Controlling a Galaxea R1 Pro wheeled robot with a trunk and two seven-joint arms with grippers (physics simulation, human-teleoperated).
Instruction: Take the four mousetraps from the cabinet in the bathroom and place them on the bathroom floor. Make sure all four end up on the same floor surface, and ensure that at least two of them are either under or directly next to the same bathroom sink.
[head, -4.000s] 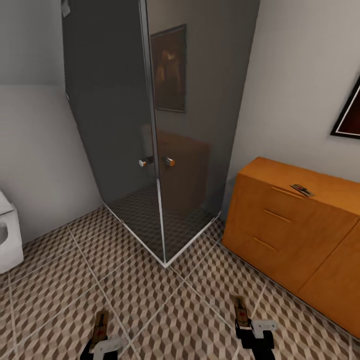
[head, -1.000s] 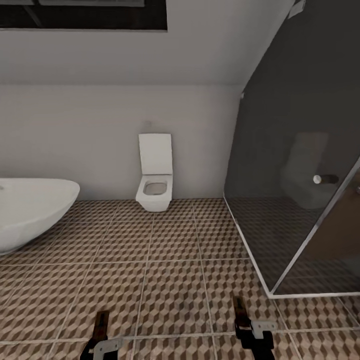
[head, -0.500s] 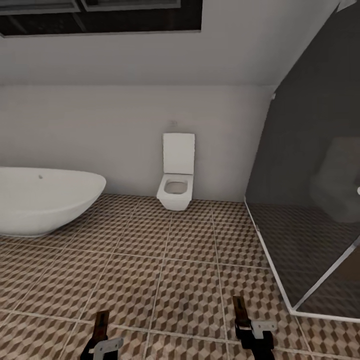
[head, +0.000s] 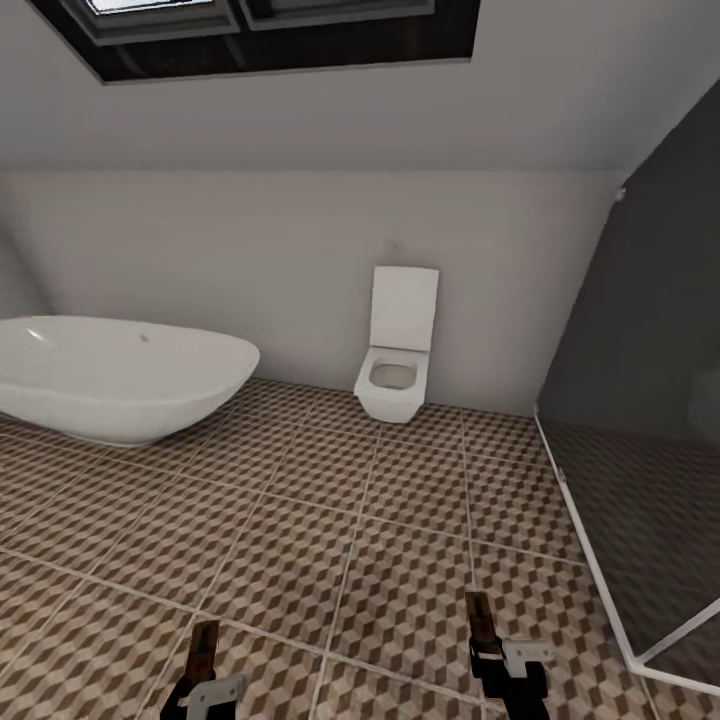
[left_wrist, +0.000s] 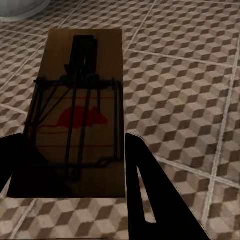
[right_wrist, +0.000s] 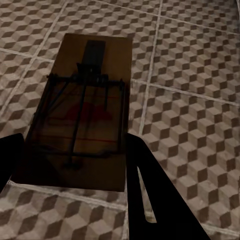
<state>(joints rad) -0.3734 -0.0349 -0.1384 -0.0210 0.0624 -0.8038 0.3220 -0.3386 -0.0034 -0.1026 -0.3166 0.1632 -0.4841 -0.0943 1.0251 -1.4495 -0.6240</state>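
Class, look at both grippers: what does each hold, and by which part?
Each holds a mousetrap by the near end of its board: left gripper one mousetrap, right gripper another.

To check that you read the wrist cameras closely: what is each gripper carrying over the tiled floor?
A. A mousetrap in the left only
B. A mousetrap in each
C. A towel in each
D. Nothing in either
B: the left gripper and the right gripper each hold a wooden mousetrap between their dark fingers.
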